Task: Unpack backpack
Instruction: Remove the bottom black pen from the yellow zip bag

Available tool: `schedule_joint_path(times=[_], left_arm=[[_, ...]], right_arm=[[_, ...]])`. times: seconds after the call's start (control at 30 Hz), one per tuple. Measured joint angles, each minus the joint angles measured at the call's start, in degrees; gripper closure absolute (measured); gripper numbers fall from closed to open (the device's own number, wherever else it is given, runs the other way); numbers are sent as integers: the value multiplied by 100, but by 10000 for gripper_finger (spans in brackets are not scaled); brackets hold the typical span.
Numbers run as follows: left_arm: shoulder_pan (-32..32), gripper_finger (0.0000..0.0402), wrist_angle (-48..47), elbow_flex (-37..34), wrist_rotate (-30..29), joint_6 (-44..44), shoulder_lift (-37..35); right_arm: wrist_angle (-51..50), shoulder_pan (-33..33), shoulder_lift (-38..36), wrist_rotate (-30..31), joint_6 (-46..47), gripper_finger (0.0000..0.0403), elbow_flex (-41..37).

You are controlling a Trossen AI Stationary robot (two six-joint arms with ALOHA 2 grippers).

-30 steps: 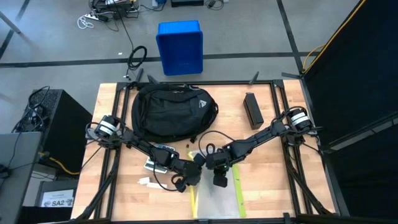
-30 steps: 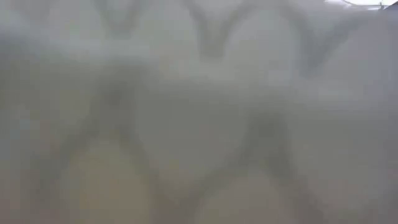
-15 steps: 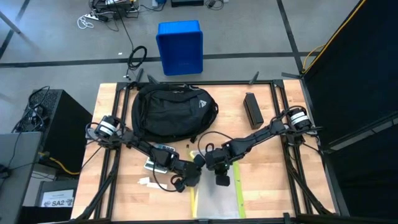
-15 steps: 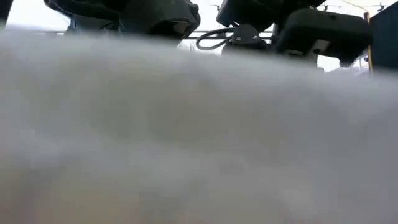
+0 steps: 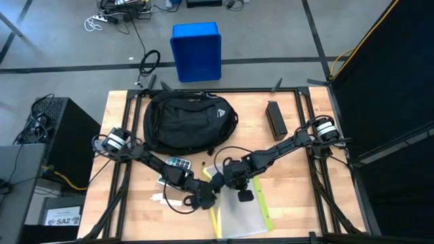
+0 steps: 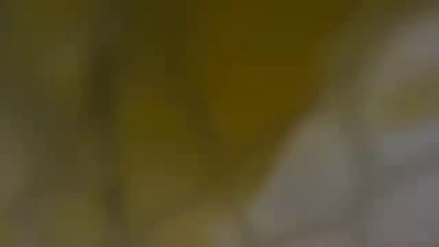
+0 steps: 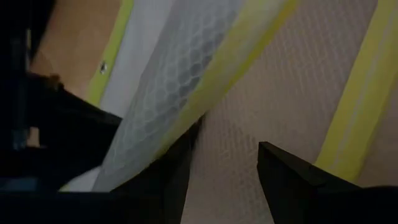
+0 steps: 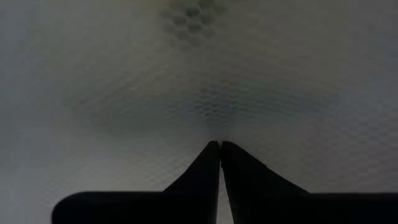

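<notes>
On the counter (image 5: 135, 203), the left gripper (image 5: 205, 202) hangs over the near edge with its jaws parted astride the yellow-edged mesh pouch (image 5: 239, 215). The right gripper (image 5: 243, 196), jaws clenched, holds up the upper mesh layer of the same pouch. The backpack (image 5: 188, 122) lies behind them at the far side, soft and floppy; its zip or top handle looks the surest hold.

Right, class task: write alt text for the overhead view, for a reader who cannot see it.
Two dark robot arms meet over a clear mesh pouch with yellow edges at the near edge of a wooden table, the left tool and right tool both at it. A black backpack lies behind them; a blue bin stands on the floor beyond.
</notes>
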Motion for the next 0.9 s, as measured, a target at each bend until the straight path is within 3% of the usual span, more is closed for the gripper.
schedule_joint_path(times=[0.33, 0.63, 0.9], left_arm=[[-420, 244, 94, -28, -1096, 575, -4], [-525, 244, 160, -34, -1257, 753, 35], [-531, 244, 504, -33, -1343, 1364, 332]], right_arm=[[394, -41, 0, -158, 53, 403, 0], [509, -151, 2, -225, 262, 403, 0], [988, -180, 9, -936, 258, 403, -9]])
